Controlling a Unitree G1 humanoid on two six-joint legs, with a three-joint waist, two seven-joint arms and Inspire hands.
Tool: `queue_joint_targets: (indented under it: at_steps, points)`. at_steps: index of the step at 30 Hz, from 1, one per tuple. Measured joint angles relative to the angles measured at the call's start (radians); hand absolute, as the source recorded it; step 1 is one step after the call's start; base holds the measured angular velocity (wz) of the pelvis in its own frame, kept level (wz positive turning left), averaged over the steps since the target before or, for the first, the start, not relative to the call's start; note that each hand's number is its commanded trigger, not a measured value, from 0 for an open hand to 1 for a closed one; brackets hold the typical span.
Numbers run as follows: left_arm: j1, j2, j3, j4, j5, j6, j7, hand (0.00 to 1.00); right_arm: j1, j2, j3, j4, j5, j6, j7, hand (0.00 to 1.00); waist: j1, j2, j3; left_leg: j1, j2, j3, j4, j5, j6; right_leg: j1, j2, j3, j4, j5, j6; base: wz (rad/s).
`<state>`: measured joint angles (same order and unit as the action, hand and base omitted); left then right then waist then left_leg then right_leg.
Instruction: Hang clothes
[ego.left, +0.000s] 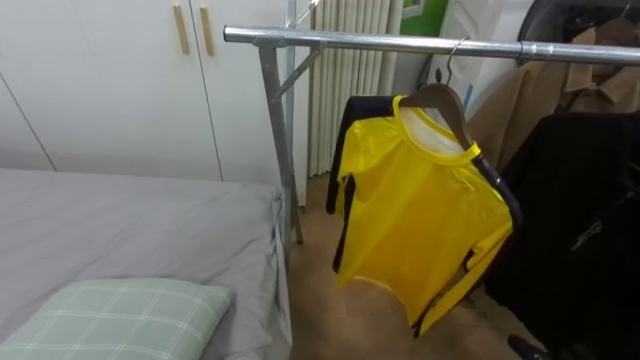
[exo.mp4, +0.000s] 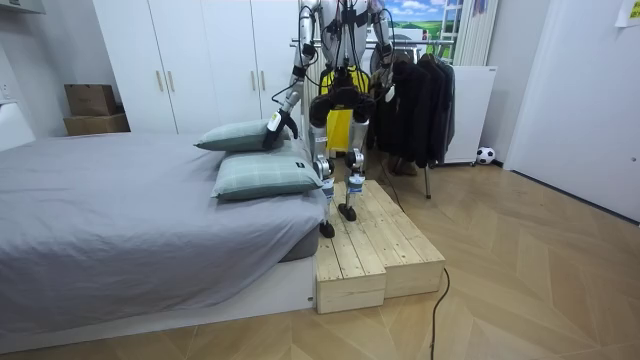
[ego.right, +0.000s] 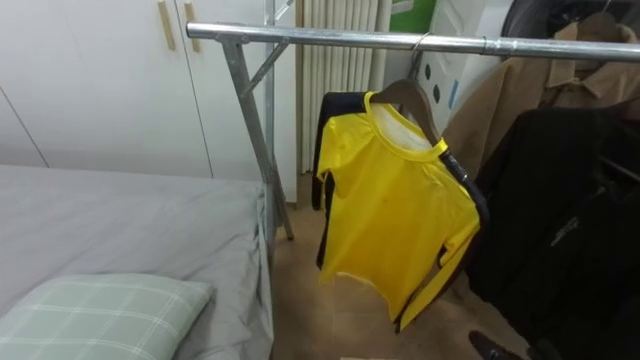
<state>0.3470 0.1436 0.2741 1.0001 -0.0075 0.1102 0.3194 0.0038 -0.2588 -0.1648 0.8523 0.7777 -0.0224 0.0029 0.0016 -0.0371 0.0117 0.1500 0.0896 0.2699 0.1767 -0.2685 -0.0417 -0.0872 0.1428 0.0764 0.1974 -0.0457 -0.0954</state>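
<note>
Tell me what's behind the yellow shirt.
Behind the shirt's yellow front, its own black sleeve and back show at the left edge, with a pleated cream curtain farther back. The front covers the rest of that cloth.

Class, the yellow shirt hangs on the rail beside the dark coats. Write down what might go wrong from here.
The yellow shirt seems to sit skewed on its wooden hanger, so it might slide off. The hanger hooks the rail close to the dark coats; a nudge there could knock it loose. The robot stands on a raised wooden platform by the bed, so a misplaced step could mean a stumble.
</note>
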Motion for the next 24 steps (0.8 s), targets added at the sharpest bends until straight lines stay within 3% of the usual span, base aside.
queue_joint_targets:
  at_steps: [9, 12, 24]
  points:
    - [-0.002, 0.0, 0.001, 0.008, -0.001, 0.0, 0.0, 0.0, 0.02, 0.029, 0.001, 0.039, -0.178, -0.001, 0.01, 0.0, -0.001, -0.01, -0.0004, -0.001, -0.002, 0.004, 0.001, -0.002, 0.003, 0.0, 0.001, 0.009, 0.007, -0.004, 0.005, -0.01]
    - [-0.003, 0.0, -0.003, 0.023, -0.001, -0.002, -0.005, 0.0, 0.065, 0.031, 0.028, 0.047, -0.196, -0.002, 0.026, 0.0, -0.001, -0.01, -0.0008, 0.001, -0.003, 0.004, -0.003, -0.003, 0.005, 0.001, 0.0, 0.008, 0.006, -0.004, 0.005, 0.0]
    - [-0.004, 0.003, -0.032, 0.041, -0.001, -0.005, -0.055, 0.0, 0.151, 0.085, 0.123, 0.276, -0.235, -0.016, 0.161, 0.0, -0.003, 0.008, 0.006, 0.003, -0.001, 0.014, -0.013, -0.003, 0.004, -0.003, 0.002, 0.003, 0.003, -0.003, 0.004, -0.01]
